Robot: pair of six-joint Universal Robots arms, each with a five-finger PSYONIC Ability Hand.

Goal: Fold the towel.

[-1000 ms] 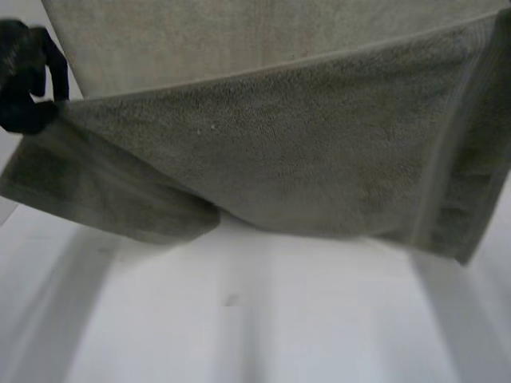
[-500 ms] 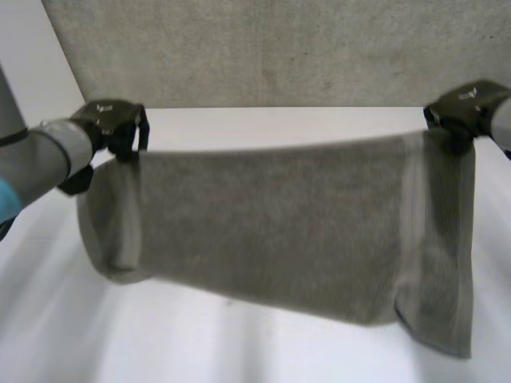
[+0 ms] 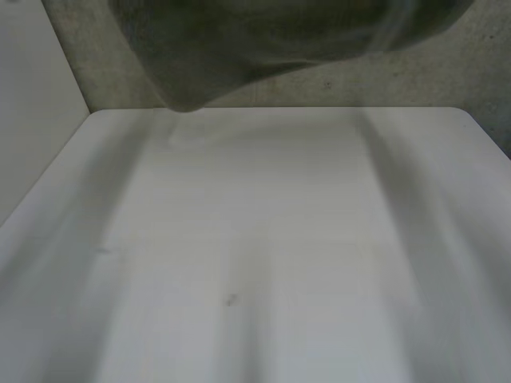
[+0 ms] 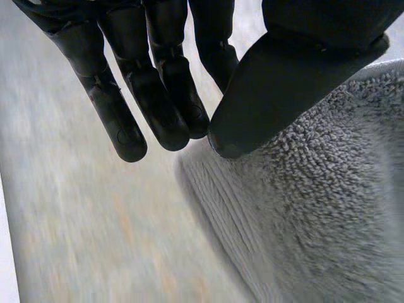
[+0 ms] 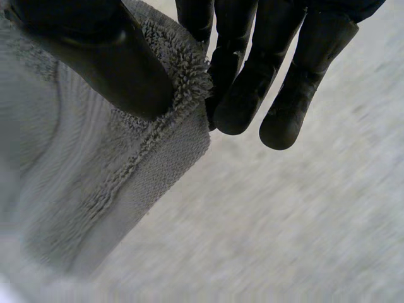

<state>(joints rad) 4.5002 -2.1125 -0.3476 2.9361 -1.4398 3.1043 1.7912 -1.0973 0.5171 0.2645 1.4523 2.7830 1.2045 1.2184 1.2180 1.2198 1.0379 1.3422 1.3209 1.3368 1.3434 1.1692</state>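
1. You have the towel (image 3: 279,40) up off the surface (image 3: 263,239). In the head view it hangs high, in front of the grey wall (image 3: 479,72) beyond the far edge.
2. Its long axis runs side to side, from the robot's left to its right. The lower edge is not level: it hangs lowest towards the left, where a rounded bulge comes down to about the line of the far edge of the surface, and it rises towards the right.
3. The cloth is blurred in the head view, so you cannot read its folds or hems there.
4. Your left robot hand (image 4: 284,82) is grasping the towel. In the left wrist view the thumb lies flat on the looped face right beside a hemmed edge, and the straight fingers (image 4: 158,95) sit on the other side of that edge, so the cloth is pinched between them.
5. Your right robot hand (image 5: 95,57) is grasping it too. In the right wrist view the thumb presses on a corner, just above the stitched hem, and the fingers (image 5: 252,82) back the cloth from behind.
6. From each pinch the towel hangs away below the thumb.
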